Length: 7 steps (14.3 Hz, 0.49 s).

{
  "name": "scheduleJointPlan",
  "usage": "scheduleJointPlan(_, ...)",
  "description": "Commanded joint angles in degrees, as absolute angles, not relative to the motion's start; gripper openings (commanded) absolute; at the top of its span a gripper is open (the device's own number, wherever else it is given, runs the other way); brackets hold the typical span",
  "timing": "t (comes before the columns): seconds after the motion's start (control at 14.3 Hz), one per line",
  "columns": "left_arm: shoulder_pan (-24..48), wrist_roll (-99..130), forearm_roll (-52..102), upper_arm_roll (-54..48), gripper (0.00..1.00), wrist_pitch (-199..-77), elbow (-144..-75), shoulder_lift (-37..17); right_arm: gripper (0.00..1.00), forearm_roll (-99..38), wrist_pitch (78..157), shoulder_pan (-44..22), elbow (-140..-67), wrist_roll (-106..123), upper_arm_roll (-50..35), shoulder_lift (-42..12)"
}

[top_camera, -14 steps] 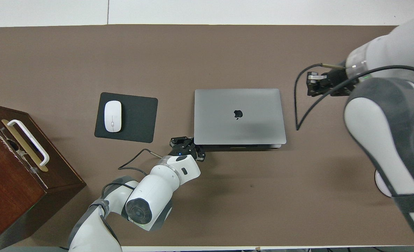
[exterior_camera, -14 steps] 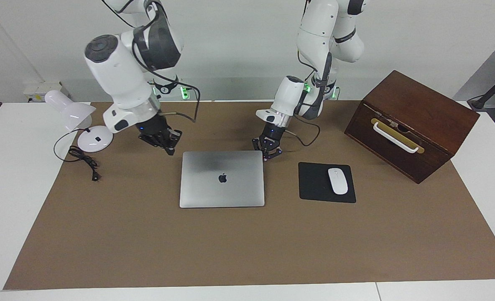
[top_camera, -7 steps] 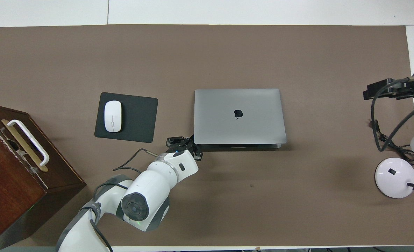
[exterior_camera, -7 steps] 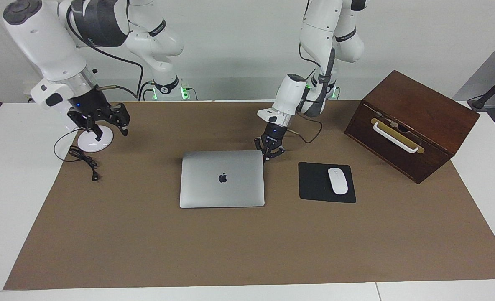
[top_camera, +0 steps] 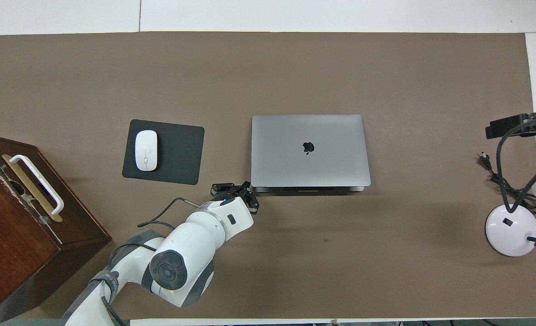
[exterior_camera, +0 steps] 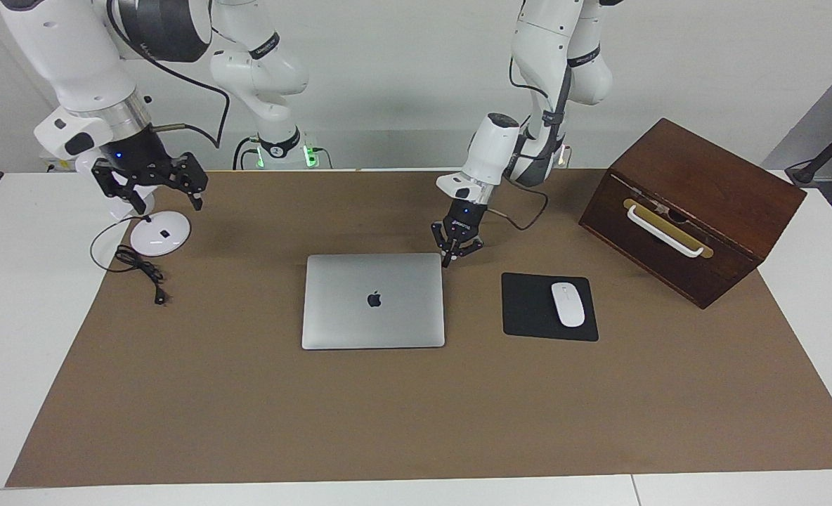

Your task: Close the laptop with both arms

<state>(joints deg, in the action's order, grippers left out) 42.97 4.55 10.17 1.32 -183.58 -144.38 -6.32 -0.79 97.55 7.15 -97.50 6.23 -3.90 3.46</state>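
Observation:
The silver-grey laptop [exterior_camera: 374,301] lies shut and flat on the brown mat, apple logo up; it also shows in the overhead view [top_camera: 310,151]. My left gripper [exterior_camera: 458,254] is shut and empty, hanging just above the mat beside the laptop's corner nearest the robots, toward the mouse pad; the overhead view [top_camera: 234,189] shows it off the lid. My right gripper [exterior_camera: 166,200] is open and empty, raised near the lamp at the right arm's end of the table, well away from the laptop. Only its edge [top_camera: 509,128] shows in the overhead view.
A black mouse pad [exterior_camera: 528,309] with a white mouse [exterior_camera: 568,303] lies beside the laptop toward the left arm's end. A dark wooden box [exterior_camera: 690,207] with a white handle stands past it. A white desk lamp [exterior_camera: 159,234] and its black cable [exterior_camera: 138,270] are near the right gripper, toward the robots.
The right arm swung away from the laptop's corner toward the lamp and rose. The left gripper lifted a little at the laptop's corner. The laptop has not moved.

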Motion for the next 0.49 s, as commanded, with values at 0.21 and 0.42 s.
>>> scheduleJointPlan(0.21, 42.02, 5.19, 10.99, 1.32, 0.00, -167.90, -145.81, 2.80, 1.00, -1.14, 98.53, 7.30, -102.04, 1.07, -4.75, 7.91)
scheduleJointPlan(0.42, 39.47, 5.19, 10.99, 1.32, 0.00, -157.45, -143.89, 6.93, 1.00, -1.14, 98.44, 4.85, -101.78, 0.09, -5.19, 8.00)
